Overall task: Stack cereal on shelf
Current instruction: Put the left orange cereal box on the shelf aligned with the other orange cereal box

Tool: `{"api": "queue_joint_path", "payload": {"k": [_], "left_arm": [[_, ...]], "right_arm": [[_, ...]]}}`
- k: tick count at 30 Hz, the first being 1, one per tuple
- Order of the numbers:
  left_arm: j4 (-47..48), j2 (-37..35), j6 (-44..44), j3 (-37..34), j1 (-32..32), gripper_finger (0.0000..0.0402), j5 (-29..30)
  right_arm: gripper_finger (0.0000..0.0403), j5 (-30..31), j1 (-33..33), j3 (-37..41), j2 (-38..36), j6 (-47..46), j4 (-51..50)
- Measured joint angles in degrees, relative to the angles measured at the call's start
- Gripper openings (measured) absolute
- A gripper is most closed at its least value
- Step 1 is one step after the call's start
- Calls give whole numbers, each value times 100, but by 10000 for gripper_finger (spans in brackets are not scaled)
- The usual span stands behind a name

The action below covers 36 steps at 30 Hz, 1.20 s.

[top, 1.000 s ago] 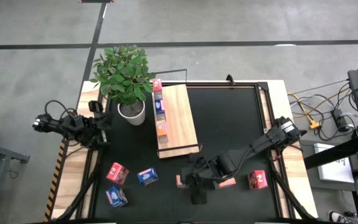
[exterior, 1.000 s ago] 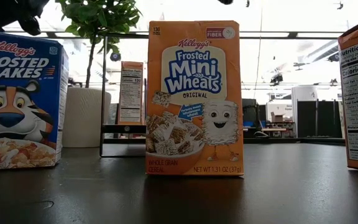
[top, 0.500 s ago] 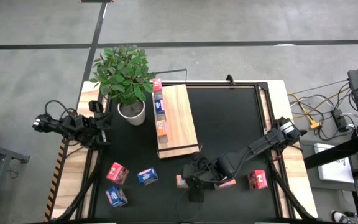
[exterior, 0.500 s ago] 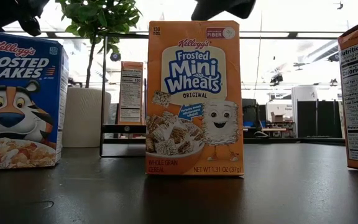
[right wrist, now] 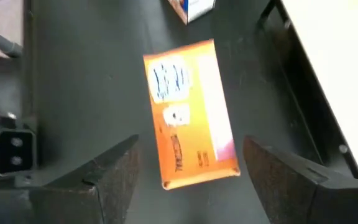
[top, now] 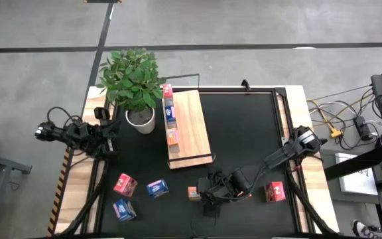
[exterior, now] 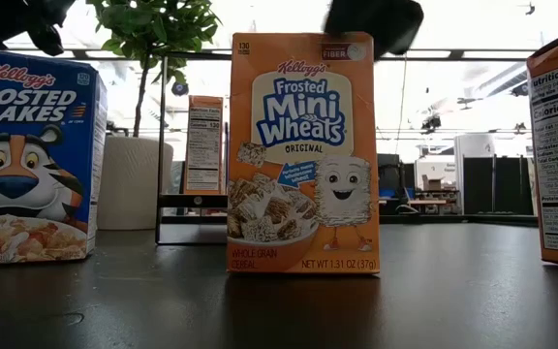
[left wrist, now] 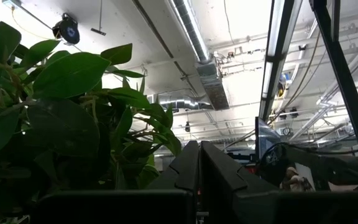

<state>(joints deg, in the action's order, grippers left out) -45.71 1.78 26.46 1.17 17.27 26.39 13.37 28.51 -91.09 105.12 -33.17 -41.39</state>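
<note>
An orange cereal box (right wrist: 191,112) stands upright on the black tabletop near the front edge; it also shows in the high view (top: 193,193) and the low view (exterior: 303,155). My right gripper (right wrist: 190,142) hangs open above it, slanting down, one finger on either side and clear of it. The shelf (top: 191,129), a light-wood board, lies at the table's middle with three cereal boxes (top: 171,114) along its left edge. My left gripper (top: 106,137) waits shut at the table's left edge, beside the plant.
A potted plant (top: 134,83) stands left of the shelf. Loose cereal boxes stand near the front: a red one (top: 125,184) and two blue ones (top: 157,188) at the left, a red one (top: 274,191) at the right. Another box (top: 244,195) is half hidden under my right arm.
My right gripper has come down toward the orange cereal box; in the low view its dark tip has dropped into the picture by the box's top right corner. The box has not moved.
</note>
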Motion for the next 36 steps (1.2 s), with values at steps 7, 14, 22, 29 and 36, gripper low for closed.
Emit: {"api": "queue_joint_path", "payload": {"k": [7, 14, 22, 29, 36], "left_arm": [[-39, 0, 35, 0, 1, 0, 0], [-71, 0, 61, 0, -1, 0, 0], [17, 0, -124, 0, 1, 0, 0], [76, 0, -297, 0, 1, 0, -2], [82, 0, -326, 0, -1, 0, -2]], "right_arm": [[229, -3, -2, 98, 0, 37, 13], [176, 4, -2, 70, -4, 114, 46], [150, -3, -2, 70, -2, 238, 438], [153, 14, -2, -45, -39, 273, 594], [151, 15, -4, -144, -44, 326, 605]]}}
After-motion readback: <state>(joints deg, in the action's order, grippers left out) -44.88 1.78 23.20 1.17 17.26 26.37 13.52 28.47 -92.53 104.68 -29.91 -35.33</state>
